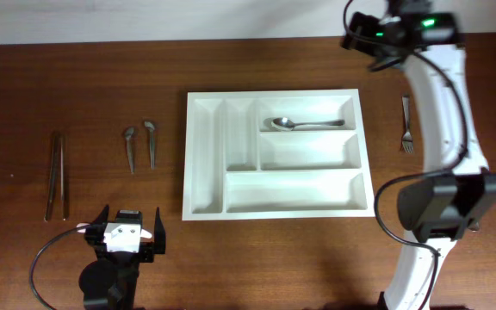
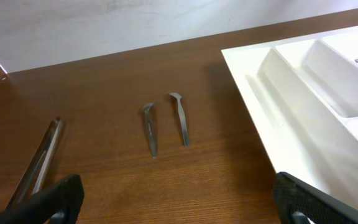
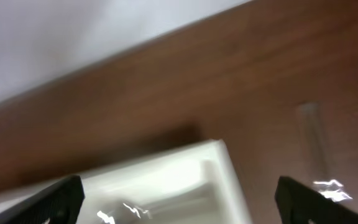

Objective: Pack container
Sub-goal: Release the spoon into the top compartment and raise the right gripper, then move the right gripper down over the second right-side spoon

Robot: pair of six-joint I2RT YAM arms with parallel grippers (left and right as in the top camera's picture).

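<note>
The container (image 1: 205, 155), a white tray with several compartments, lies mid-table. A spoon (image 1: 304, 125) rests in its upper right compartment. My right gripper (image 1: 370, 50) hovers above the tray's far right corner, open and holding nothing. Its wrist view is blurred and shows that corner (image 3: 219, 165), a glint of the spoon (image 3: 132, 211) and the open right gripper (image 3: 179, 208). A fork (image 1: 407, 125) lies on the table right of the tray. My left gripper (image 1: 130, 217) stands open at the front left. In its wrist view the open left gripper (image 2: 179, 205) has bare wood between its fingers.
Two short metal utensils (image 1: 130, 148) (image 1: 151, 142) lie left of the tray, and show ahead of the left gripper as the two short utensils (image 2: 149, 127) (image 2: 180, 118). Two long thin metal pieces (image 1: 56, 175) lie at the far left. The tray's near edge (image 2: 278, 93) is in the middle.
</note>
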